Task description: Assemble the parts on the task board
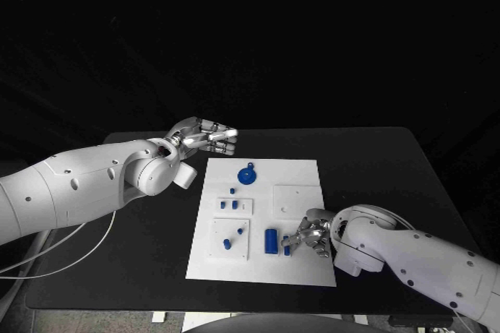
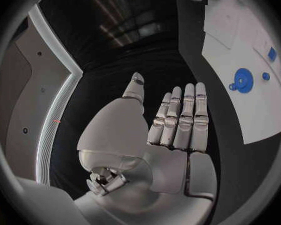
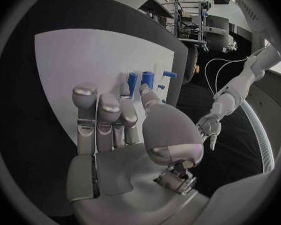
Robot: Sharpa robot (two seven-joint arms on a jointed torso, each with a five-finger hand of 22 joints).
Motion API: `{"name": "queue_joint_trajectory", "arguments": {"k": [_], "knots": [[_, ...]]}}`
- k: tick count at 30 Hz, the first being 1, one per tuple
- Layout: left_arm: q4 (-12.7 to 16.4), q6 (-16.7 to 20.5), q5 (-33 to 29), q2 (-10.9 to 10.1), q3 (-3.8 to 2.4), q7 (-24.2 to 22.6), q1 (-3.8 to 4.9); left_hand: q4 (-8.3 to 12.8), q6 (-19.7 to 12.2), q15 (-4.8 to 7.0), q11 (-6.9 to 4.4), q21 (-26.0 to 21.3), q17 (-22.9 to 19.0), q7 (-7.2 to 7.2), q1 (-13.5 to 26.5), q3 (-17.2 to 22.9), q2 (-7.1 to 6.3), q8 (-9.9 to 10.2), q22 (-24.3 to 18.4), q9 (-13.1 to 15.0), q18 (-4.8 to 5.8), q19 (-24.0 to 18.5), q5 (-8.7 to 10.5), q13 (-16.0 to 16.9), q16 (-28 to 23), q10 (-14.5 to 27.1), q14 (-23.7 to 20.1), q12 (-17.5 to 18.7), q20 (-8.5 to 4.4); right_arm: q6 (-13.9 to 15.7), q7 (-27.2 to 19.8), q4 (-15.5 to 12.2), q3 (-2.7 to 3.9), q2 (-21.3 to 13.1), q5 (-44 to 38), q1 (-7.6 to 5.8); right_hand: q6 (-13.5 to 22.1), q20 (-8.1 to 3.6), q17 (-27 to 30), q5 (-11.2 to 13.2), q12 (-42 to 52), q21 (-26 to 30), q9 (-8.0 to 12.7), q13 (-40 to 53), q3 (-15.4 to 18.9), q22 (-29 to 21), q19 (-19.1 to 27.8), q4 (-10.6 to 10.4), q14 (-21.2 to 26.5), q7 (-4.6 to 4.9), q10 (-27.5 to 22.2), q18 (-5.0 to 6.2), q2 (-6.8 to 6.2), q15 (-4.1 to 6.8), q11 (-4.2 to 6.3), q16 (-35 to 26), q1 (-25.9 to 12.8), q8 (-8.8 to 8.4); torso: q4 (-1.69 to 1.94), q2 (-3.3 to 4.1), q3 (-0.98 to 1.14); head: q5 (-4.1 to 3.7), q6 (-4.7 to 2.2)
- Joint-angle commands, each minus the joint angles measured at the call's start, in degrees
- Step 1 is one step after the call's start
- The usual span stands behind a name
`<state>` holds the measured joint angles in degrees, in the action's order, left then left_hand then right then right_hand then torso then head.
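Currently, head view: the task board [image 1: 297, 268] is lying in the middle of the black table [image 1: 396, 174]. A round blue part [image 1: 247, 176] is sitting near the board's far edge; small blue pegs [image 1: 231, 203] are standing on a raised square mid-board, and a blue cylinder [image 1: 272, 239] is lying toward the near edge. The left hand [image 1: 203, 138] is hovering off the board's far left corner, holding nothing. The right hand [image 1: 311, 237] is reaching over the near right part, just beside the cylinder; whether it is pinching a piece cannot be told here. Several parts are lying loose, so most of the assembly appears left to do.

Left wrist view: the left hand [image 2: 172, 130] is showing flat, fingers straight and empty, over bare table with the round blue part [image 2: 242, 79] well apart.

Right wrist view: the right hand [image 3: 125, 130] is showing fingers curled toward blue pieces [image 3: 145, 79] lying down, apparently gripping nothing; this closeness is clearer here than from the head.
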<state>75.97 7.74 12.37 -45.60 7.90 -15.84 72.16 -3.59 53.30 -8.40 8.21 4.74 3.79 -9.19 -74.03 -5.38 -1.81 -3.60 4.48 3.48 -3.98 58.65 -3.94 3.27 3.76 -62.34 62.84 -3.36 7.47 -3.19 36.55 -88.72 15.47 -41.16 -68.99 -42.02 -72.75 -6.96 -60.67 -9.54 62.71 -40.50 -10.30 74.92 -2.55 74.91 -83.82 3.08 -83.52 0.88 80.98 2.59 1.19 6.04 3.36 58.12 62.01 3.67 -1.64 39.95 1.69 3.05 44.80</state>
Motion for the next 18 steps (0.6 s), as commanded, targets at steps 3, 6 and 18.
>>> {"name": "queue_joint_trajectory", "arguments": {"k": [3,6,18], "knots": [[0.1,-0.8,0.3,0.0,-0.03,-0.2,0.05,-0.3,-0.4,0.12,0.12,-0.3,0.0,-0.11,0.0,0.0,-0.15,0.2,-0.1,-0.1,0.08,-0.2,0.29,0.1,-0.3,0.4,-0.3,-0.2,0.09,0.2,-1.5,-0.3,-0.03,-0.1,0.3,0.07,0.1,-0.33,0.0,0.0,-0.3,0.2,0.0,2.6,-0.3,4.2,-3.3,-0.1,-0.1,0.30,-0.1,0.54,-0.05,-0.01,-0.33,-0.4,0.8,-0.02,-0.01,-0.02,-0.03,-0.01,0.06],[0.1,-0.8,0.4,0.0,-0.03,-0.1,0.05,-0.2,-0.3,0.12,0.11,-0.3,0.1,-0.10,-0.1,0.1,-0.16,0.1,-0.1,-0.1,0.09,-0.2,0.26,0.1,-0.2,0.5,-0.3,-0.2,0.08,-0.2,-1.6,-0.4,-0.03,-0.3,0.1,0.07,0.0,-0.36,0.0,0.1,-0.3,0.2,0.0,2.6,-1.2,4.2,-3.3,1.4,-0.1,0.25,-0.1,0.51,-0.08,0.03,-0.33,-0.4,2.2,-0.02,-0.01,-0.03,-0.04,-0.05,0.09],[0.2,-0.9,0.5,-0.1,-0.03,0.1,0.05,-0.1,-0.4,0.13,0.11,-0.3,0.1,-0.10,-0.1,0.1,-0.17,0.2,-0.1,-0.1,0.09,-0.2,0.21,0.1,-0.2,0.5,-0.3,-0.2,0.08,-4.9,-3.1,-1.6,-0.04,-1.7,-0.3,0.55,-0.3,-0.27,-0.2,2.9,-0.3,0.2,0.0,2.6,-2.9,4.2,-3.3,-1.4,-0.1,0.44,-0.1,0.53,-4.78,-0.07,-0.49,-0.4,2.4,-0.02,-0.04,-0.02,-0.02,-0.05,0.19]]}}
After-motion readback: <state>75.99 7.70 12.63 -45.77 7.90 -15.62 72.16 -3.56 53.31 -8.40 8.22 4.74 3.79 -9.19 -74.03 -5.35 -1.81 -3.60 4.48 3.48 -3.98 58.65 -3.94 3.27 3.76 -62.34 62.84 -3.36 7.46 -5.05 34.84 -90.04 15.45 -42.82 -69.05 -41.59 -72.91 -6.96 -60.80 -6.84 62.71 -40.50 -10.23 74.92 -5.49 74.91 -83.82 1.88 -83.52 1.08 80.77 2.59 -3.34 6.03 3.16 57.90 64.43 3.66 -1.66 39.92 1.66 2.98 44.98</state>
